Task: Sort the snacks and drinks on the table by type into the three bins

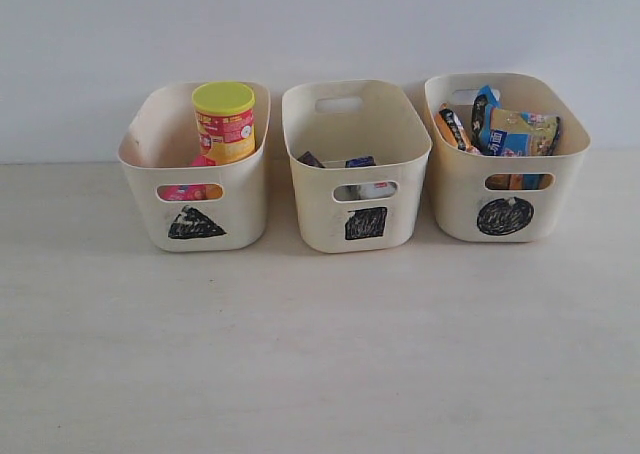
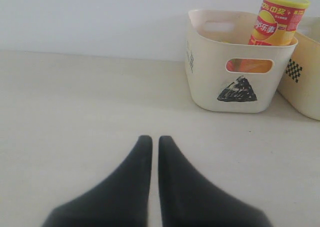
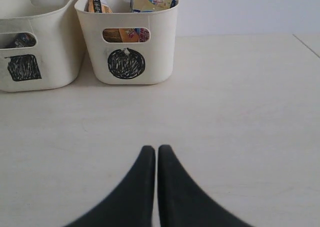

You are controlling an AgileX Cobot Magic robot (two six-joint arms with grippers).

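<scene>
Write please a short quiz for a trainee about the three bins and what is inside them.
1. True or false: the tube with the yellow lid stands in the bin with the triangle mark.
2. Which mark is on the bin that holds the bags? A triangle, B square, C circle.
3. Fill in: the left pincer and the right pincer are both ____, holding nothing.
Key: 1 true; 2 C; 3 shut.
</scene>
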